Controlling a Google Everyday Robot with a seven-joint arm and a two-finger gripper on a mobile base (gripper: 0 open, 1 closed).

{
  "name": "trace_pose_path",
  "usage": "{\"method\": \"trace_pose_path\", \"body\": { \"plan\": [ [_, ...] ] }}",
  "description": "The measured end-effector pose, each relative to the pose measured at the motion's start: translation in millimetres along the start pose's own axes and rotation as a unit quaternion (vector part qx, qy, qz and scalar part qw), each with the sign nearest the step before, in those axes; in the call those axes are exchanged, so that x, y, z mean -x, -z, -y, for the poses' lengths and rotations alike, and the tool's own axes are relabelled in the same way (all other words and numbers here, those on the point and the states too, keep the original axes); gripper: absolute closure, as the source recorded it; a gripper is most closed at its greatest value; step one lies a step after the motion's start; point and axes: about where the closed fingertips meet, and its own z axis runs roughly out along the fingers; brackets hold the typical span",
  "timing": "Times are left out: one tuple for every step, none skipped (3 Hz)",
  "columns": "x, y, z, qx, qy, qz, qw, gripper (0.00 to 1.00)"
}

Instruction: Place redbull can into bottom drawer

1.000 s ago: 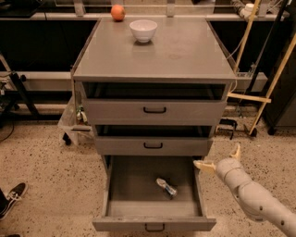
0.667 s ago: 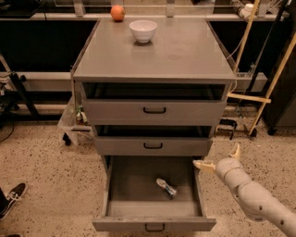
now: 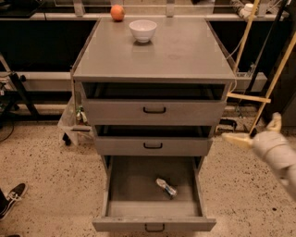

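Redbull can (image 3: 166, 187) lies on its side on the floor of the bottom drawer (image 3: 127, 185), right of middle and at an angle, clear of the walls. That drawer is pulled far out, its black handle at the lower edge of view. The gripper (image 3: 255, 130) hangs outside the cabinet on its right, about level with the middle drawer (image 3: 185, 146) and well apart from the can. Its two pale fingers (image 3: 236, 139) are spread wide, one pointing left toward the cabinet and one pointing up, with nothing between them. The top drawer (image 3: 185, 111) and the middle one each stand a little way out. On the cabinet top (image 3: 175, 55) a white bowl (image 3: 143, 30) sits near the back, with an orange (image 3: 117, 12) at the back left
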Motion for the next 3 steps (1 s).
{"method": "trace_pose_path", "body": {
  "plan": [
    [122.4,61.8,106.7,-0.047,0.022,0.068,0.9963,0.0],
    [230.8,137.4,164.3,-0.059,0.058,0.127,0.9884,0.0],
    [239.1,144.7,161.0,-0.035,0.063,0.132,0.9886,0.0]
  ]
}}
